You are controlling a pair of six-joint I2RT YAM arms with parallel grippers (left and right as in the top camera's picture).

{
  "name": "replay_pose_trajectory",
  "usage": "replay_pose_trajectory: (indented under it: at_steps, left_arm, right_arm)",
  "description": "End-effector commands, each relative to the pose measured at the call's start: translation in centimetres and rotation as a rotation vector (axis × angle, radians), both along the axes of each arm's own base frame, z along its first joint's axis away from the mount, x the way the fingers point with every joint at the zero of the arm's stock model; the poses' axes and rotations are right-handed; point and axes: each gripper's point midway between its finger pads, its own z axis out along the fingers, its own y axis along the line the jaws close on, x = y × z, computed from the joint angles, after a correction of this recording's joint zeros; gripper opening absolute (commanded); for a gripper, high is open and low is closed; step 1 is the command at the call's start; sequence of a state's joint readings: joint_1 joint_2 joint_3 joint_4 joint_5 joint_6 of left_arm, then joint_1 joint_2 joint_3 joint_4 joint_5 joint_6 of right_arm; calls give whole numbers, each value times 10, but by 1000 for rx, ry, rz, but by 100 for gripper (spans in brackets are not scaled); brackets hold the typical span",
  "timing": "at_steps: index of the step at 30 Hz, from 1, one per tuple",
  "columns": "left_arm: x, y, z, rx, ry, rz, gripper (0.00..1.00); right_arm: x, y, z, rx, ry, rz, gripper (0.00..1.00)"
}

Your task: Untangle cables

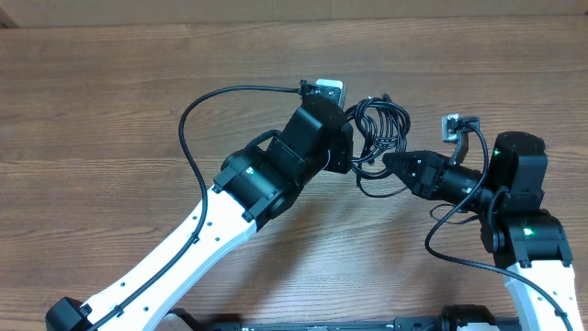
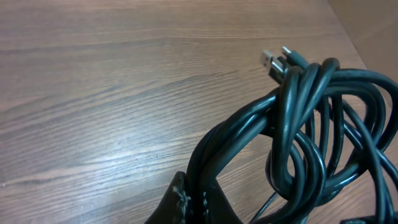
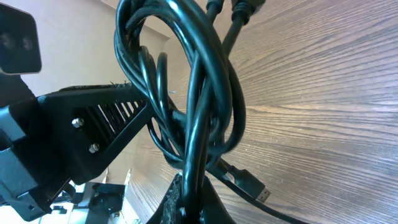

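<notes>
the cables [image 2: 289, 118] are being pinched by the left gripper [image 1: 352, 154] at 9 o'clock and the right gripper [image 1: 388, 162] at 4 o'clock, likely being readied for a slow pull apart.

table [image 1: 110, 101]: brown wood, fine grain running left to right in the overhead view
far edge: straight, along the top of the overhead view
strip [image 1: 276, 9]: paler tan, just beyond that edge
</notes>
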State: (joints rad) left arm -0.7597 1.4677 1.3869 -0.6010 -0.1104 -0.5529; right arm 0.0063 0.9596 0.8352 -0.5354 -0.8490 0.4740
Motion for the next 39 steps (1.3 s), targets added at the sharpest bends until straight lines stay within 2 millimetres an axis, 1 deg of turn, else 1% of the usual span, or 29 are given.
replay_pose_trajectory:
  at_steps: [1,7,15,23,32,39]
  left_arm:
    - [5,14,22,-52,-32,115,4]
    - [5,20,17,-75,7,184,4]
    - [5,21,17,-129,40,236,4]
    - [2,24,11,-118,68,252,4]
    - [-2,37,-1,-197,174,422,4]
    - [-4,37,-2,-242,209,473,4]
  right_arm:
    - [3,-1,10,-3,-28,-5,4]
    - [3,-1,10,-3,-27,-5,4]
    - [3,-1,10,-3,-27,-5,4]
    - [3,-1,10,-2,-27,-5,4]
    - [2,0,10,3,-27,3,4]
    - [-2,4,13,23,-28,33,4]
